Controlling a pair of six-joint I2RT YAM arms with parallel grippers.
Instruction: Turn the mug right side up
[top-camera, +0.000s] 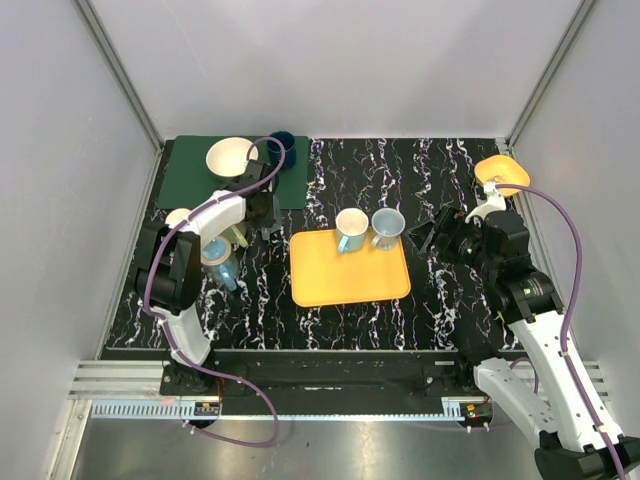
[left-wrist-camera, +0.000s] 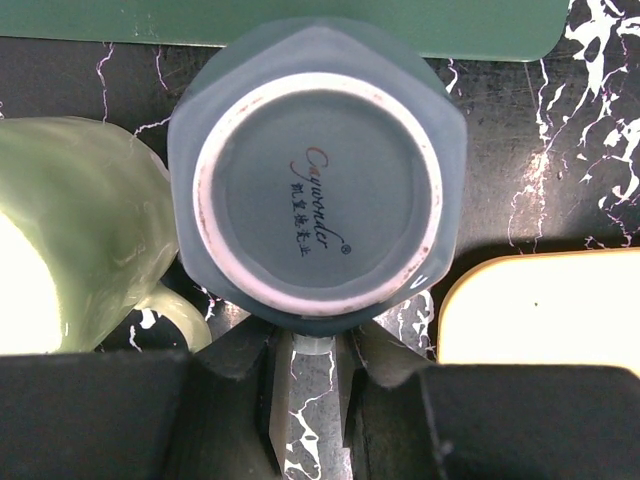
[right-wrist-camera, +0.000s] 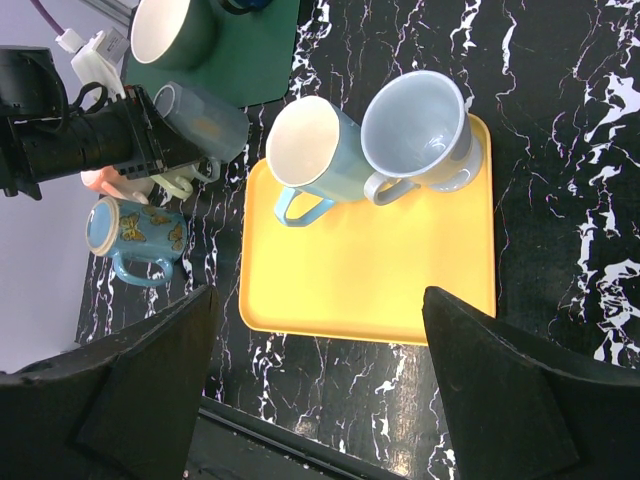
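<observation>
A grey-blue mug (left-wrist-camera: 315, 180) fills the left wrist view bottom-on, its white foot ring and printed base facing the camera. Its pale handle sits between the narrow jaws of my left gripper (left-wrist-camera: 312, 345), which is shut on it. In the right wrist view the same mug (right-wrist-camera: 205, 120) lies tilted on its side off the gripper's tip, just off the green mat. In the top view my left gripper (top-camera: 262, 210) covers the mug. My right gripper (right-wrist-camera: 318, 300) is wide open and empty, to the right of the yellow tray in the top view (top-camera: 432, 235).
A yellow tray (top-camera: 350, 282) holds an upright light blue mug (top-camera: 350, 228) and an upright grey mug (top-camera: 387, 226). A pale green mug (left-wrist-camera: 70, 230), a butterfly mug (top-camera: 220, 262) and a cream mug (top-camera: 180, 217) crowd the left. A green mat (top-camera: 190, 178) carries a white bowl (top-camera: 232, 157). A yellow bowl (top-camera: 500, 172) is far right.
</observation>
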